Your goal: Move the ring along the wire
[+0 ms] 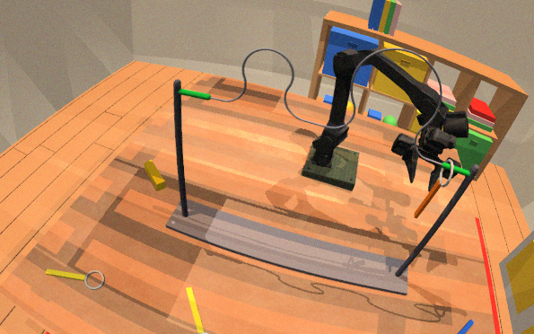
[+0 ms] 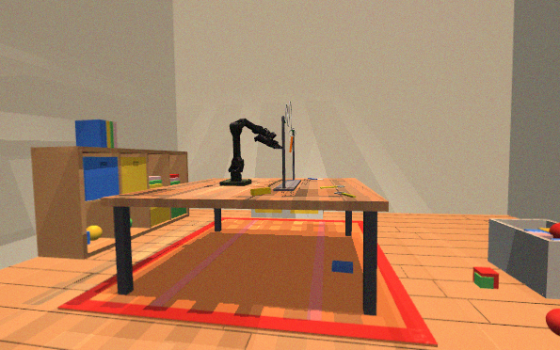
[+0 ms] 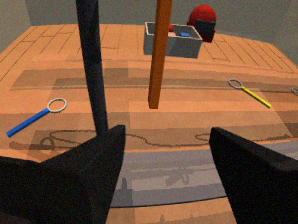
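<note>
Overhead, the pincer (image 1: 423,183) (image 3: 168,133) is spread, pinching nothing. Toward its four o'clock, the ring (image 1: 450,174) hangs around the green sleeve (image 1: 462,171), its orange handle (image 1: 427,200) (image 2: 291,144) (image 3: 159,60) slanting down toward seven. The near post (image 1: 437,220) stands at four; the far post (image 1: 179,148), well off toward nine.

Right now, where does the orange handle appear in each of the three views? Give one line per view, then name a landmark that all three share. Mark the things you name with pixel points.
Top: right of centre, slanting down and left from the ring (image 1: 452,172), the handle (image 1: 427,200) (image 2: 291,144) (image 3: 159,60).
Exterior: just above the middle, a short upright streak beside the posts.
Wrist: top centre, running down from the upper edge.
Shared landmark: the grey base plate (image 1: 284,244) (image 2: 289,185) (image 3: 150,187) under the posts.
</note>
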You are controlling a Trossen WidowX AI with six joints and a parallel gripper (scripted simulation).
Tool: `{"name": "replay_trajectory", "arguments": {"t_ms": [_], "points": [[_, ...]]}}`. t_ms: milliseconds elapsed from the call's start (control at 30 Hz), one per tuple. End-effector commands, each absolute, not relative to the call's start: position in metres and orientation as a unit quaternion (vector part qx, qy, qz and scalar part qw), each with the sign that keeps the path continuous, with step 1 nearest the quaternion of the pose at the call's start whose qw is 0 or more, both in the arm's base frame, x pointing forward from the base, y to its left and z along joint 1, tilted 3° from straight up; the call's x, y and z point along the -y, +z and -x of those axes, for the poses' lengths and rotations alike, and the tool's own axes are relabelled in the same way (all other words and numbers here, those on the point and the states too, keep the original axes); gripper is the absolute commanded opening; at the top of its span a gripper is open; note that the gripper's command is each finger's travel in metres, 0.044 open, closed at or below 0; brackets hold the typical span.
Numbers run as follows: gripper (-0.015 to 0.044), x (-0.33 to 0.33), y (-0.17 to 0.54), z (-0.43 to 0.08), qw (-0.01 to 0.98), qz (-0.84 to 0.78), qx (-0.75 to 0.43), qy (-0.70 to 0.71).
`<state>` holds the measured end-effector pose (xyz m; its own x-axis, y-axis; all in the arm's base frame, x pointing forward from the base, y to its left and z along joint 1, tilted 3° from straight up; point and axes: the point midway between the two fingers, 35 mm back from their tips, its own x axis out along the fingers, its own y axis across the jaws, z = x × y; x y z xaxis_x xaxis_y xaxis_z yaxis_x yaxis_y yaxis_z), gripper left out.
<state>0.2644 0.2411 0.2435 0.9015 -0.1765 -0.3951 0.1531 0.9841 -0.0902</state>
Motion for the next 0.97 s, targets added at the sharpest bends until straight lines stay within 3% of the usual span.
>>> {"name": "replay_trajectory", "arguments": {"t_ms": [0, 133, 933], "points": [[0.0344, -0.2476, 0.2599, -0.2362, 0.976, 0.025, -0.199, -0.08], [0.044, -0.2476, 0.2599, -0.2362, 0.976, 0.025, -0.199, -0.08], [0.044, -0.2476, 0.2599, -0.2362, 0.976, 0.025, -0.199, -0.08]]}}
